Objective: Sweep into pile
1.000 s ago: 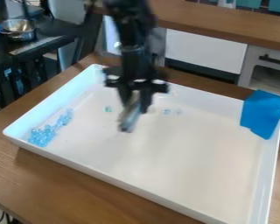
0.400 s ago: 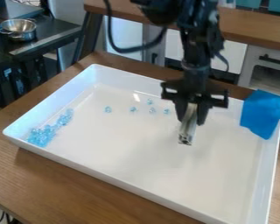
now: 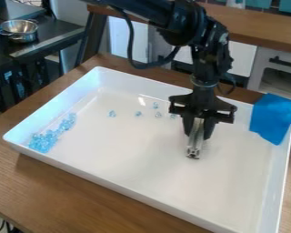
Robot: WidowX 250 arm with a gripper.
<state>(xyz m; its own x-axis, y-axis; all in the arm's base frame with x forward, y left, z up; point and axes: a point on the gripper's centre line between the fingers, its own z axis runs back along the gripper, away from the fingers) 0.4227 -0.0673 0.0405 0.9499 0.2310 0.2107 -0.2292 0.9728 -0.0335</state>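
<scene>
End effector [image 3: 198,126] shift: over to the right side since the first frame, then a little toward the near edge; loose beads and pile look unchanged since the last one.
Surface [image 3: 69,191]: brown wood, under the tray.
Tray [image 3: 136,154]: white, shallow, raised walls.
Silvery bar [image 3: 195,142]: held upright-ish, lower end over bare tray floor; contact with the floor, can't tell.
End effector grip: narrow, closed around upper part of the bar, one finger each side; not touching the pile.
Pile [image 3: 45,140]: clear blue beads, bunched along left wall of the tray, trailing off toward the back.
Loose beads [image 3: 138,113]: five seen, strung out across the back half, rightmost just beside the end effector.
Sweep step: partway, judging by the pile; strays still to gather, bar looks to be lining up for a stroke.
Next stroke: get the bar behind the rightmost bead, lower it to the floor, drag left to the pile. Risk: beads roll past the narrow bar.
Blue cloth [image 3: 275,119]: draped over right back corner of the tray.
Metal pot [image 3: 19,31]: far left, on black side unit.
</scene>
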